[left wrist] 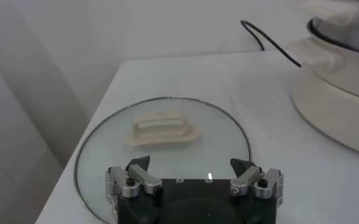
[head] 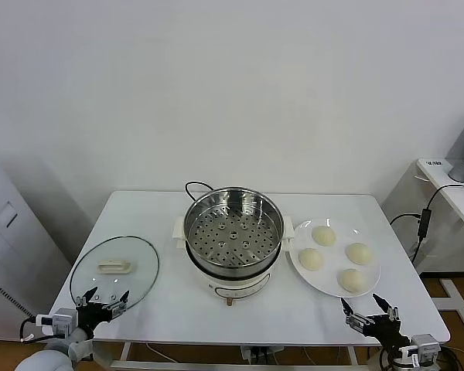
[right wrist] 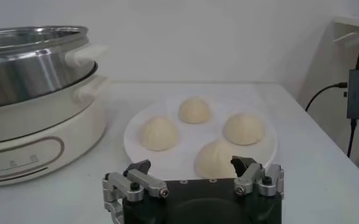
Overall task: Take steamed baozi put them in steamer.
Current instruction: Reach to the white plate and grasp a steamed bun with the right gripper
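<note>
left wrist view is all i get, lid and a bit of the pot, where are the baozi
Observer: All four steamed baozi sit on a white plate, on the steamer's far side from the lid.
Operator: anything in the steamer yet
Observer: No, its perforated tray is bare.
Operator: right arm doing what
Observer: The right gripper is open at the table's near edge, just short of the plate. The left gripper is open too.

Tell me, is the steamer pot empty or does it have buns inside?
Empty. The steamer shows only its bare holed tray; all four baozi sit on the white plate.
</note>
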Tool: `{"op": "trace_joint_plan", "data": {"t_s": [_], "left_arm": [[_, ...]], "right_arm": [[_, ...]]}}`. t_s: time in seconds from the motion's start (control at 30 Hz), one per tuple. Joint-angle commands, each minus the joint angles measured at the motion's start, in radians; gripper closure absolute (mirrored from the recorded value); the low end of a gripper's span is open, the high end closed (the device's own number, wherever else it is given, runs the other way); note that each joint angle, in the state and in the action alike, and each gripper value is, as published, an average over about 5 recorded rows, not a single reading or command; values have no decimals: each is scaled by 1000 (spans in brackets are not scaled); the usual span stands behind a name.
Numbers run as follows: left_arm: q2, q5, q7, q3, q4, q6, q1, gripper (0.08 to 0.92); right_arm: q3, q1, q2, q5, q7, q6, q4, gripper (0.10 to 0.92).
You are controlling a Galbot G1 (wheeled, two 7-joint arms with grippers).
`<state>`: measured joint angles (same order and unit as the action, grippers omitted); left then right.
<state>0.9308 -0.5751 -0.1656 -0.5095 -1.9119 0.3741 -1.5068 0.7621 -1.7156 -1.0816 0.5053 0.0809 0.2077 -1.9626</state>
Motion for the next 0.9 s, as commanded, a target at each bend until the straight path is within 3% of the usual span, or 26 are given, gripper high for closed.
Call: {"op": "trace_joint_plan", "data": {"t_s": [0.03, 0.47, 0.77, 0.9], "left_arm": [[0, -2, 0, 0, -1, 1, -1, 177], [-2, -1, 0, 6, 4, 1, 3, 177], [-9, 3, 0, 9, 3, 3, 8, 177], [-9, 5, 3, 14, -1, 12, 22, 177]], "right_arm": [[0, -1, -1, 1, -1, 0, 0, 203], [11, 13, 19, -46, 21, -4, 7, 203], [62, 176, 143, -611, 96, -113, 77, 203], [18, 253, 214, -790, 121, -140, 123, 203]]}}
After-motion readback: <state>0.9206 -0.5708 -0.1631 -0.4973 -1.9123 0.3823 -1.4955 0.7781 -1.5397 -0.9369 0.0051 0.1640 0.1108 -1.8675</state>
